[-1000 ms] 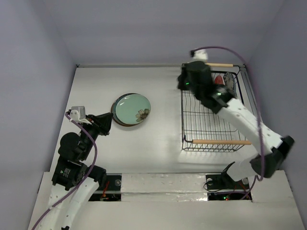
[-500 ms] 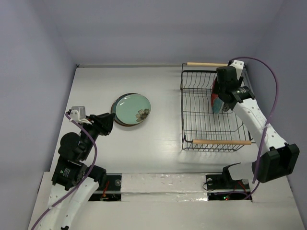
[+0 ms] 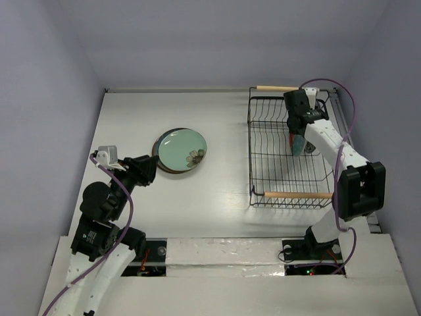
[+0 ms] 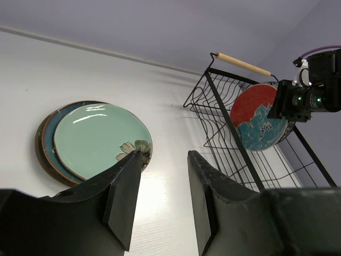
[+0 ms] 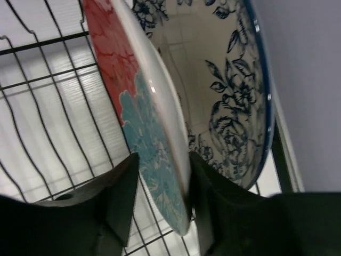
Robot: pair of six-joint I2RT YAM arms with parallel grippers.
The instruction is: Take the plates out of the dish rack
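The right gripper (image 5: 164, 160) is open around the rim of the red round plate with a teal flower (image 5: 114, 48), which stands upright in the black wire dish rack (image 3: 250, 151) just in front of the white plate with a blue floral rim (image 5: 224, 80). The left gripper (image 4: 164, 157) hangs open and empty near the pale green plate (image 3: 181, 148), topmost of a stack on the white table (image 3: 223, 131), well apart from the rack

White table (image 3: 223, 125) under stacked plates (image 3: 179, 150) and black wire dish rack (image 3: 297, 195)
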